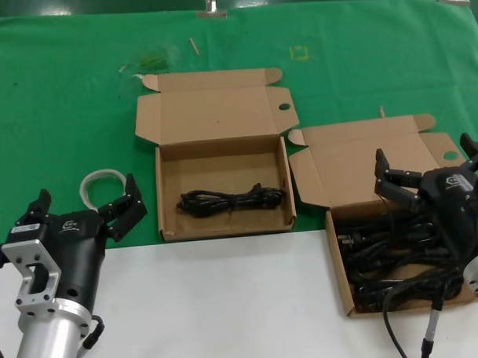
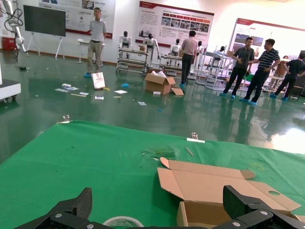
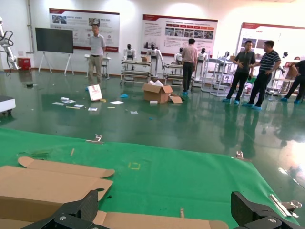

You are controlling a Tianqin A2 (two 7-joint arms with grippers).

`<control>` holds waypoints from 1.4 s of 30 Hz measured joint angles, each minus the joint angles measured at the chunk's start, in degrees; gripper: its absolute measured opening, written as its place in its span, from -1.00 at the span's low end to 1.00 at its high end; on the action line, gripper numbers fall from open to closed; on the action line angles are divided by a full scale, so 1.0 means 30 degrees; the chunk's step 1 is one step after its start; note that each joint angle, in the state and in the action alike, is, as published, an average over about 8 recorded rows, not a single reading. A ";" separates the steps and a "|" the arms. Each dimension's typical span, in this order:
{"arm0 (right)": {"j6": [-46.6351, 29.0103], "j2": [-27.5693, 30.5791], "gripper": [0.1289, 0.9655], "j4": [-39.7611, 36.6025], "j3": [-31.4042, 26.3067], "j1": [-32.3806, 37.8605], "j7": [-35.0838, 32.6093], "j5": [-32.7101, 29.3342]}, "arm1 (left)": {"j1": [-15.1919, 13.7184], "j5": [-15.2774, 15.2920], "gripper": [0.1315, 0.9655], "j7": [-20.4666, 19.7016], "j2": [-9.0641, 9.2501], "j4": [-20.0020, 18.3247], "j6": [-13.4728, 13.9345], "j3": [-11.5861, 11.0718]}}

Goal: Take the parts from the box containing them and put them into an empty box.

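hovering right gripper (image 1: 427,168), fingers spread, well above the open lid of the right box (left gripper (image 1: 87,204), also spread, far off).

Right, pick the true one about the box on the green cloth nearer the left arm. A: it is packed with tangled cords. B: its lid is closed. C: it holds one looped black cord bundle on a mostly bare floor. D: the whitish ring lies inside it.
C: in the head view the box with the bare floor has its lid open and holds a single cord bundle; the whitish ring lies outside it on the cloth.
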 joint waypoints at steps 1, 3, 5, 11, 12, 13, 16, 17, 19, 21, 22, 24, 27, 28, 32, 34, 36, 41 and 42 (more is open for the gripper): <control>0.0000 0.0000 1.00 0.0000 0.0000 0.0000 0.0000 0.0000 | 0.0000 0.0000 1.00 0.0000 0.0000 0.0000 0.0000 0.0000; 0.0000 0.0000 1.00 0.0000 0.0000 0.0000 0.0000 0.0000 | 0.0000 0.0000 1.00 0.0000 0.0000 0.0000 0.0000 0.0000; 0.0000 0.0000 1.00 0.0000 0.0000 0.0000 0.0000 0.0000 | 0.0000 0.0000 1.00 0.0000 0.0000 0.0000 0.0000 0.0000; 0.0000 0.0000 1.00 0.0000 0.0000 0.0000 0.0000 0.0000 | 0.0000 0.0000 1.00 0.0000 0.0000 0.0000 0.0000 0.0000; 0.0000 0.0000 1.00 0.0000 0.0000 0.0000 0.0000 0.0000 | 0.0000 0.0000 1.00 0.0000 0.0000 0.0000 0.0000 0.0000; 0.0000 0.0000 1.00 0.0000 0.0000 0.0000 0.0000 0.0000 | 0.0000 0.0000 1.00 0.0000 0.0000 0.0000 0.0000 0.0000; 0.0000 0.0000 1.00 0.0000 0.0000 0.0000 0.0000 0.0000 | 0.0000 0.0000 1.00 0.0000 0.0000 0.0000 0.0000 0.0000; 0.0000 0.0000 1.00 0.0000 0.0000 0.0000 0.0000 0.0000 | 0.0000 0.0000 1.00 0.0000 0.0000 0.0000 0.0000 0.0000; 0.0000 0.0000 1.00 0.0000 0.0000 0.0000 0.0000 0.0000 | 0.0000 0.0000 1.00 0.0000 0.0000 0.0000 0.0000 0.0000; 0.0000 0.0000 1.00 0.0000 0.0000 0.0000 0.0000 0.0000 | 0.0000 0.0000 1.00 0.0000 0.0000 0.0000 0.0000 0.0000; 0.0000 0.0000 1.00 0.0000 0.0000 0.0000 0.0000 0.0000 | 0.0000 0.0000 1.00 0.0000 0.0000 0.0000 0.0000 0.0000; 0.0000 0.0000 1.00 0.0000 0.0000 0.0000 0.0000 0.0000 | 0.0000 0.0000 1.00 0.0000 0.0000 0.0000 0.0000 0.0000; 0.0000 0.0000 1.00 0.0000 0.0000 0.0000 0.0000 0.0000 | 0.0000 0.0000 1.00 0.0000 0.0000 0.0000 0.0000 0.0000; 0.0000 0.0000 1.00 0.0000 0.0000 0.0000 0.0000 0.0000 | 0.0000 0.0000 1.00 0.0000 0.0000 0.0000 0.0000 0.0000; 0.0000 0.0000 1.00 0.0000 0.0000 0.0000 0.0000 0.0000 | 0.0000 0.0000 1.00 0.0000 0.0000 0.0000 0.0000 0.0000; 0.0000 0.0000 1.00 0.0000 0.0000 0.0000 0.0000 0.0000 | 0.0000 0.0000 1.00 0.0000 0.0000 0.0000 0.0000 0.0000; 0.0000 0.0000 1.00 0.0000 0.0000 0.0000 0.0000 0.0000 | 0.0000 0.0000 1.00 0.0000 0.0000 0.0000 0.0000 0.0000; 0.0000 0.0000 1.00 0.0000 0.0000 0.0000 0.0000 0.0000 | 0.0000 0.0000 1.00 0.0000 0.0000 0.0000 0.0000 0.0000; 0.0000 0.0000 1.00 0.0000 0.0000 0.0000 0.0000 0.0000 | 0.0000 0.0000 1.00 0.0000 0.0000 0.0000 0.0000 0.0000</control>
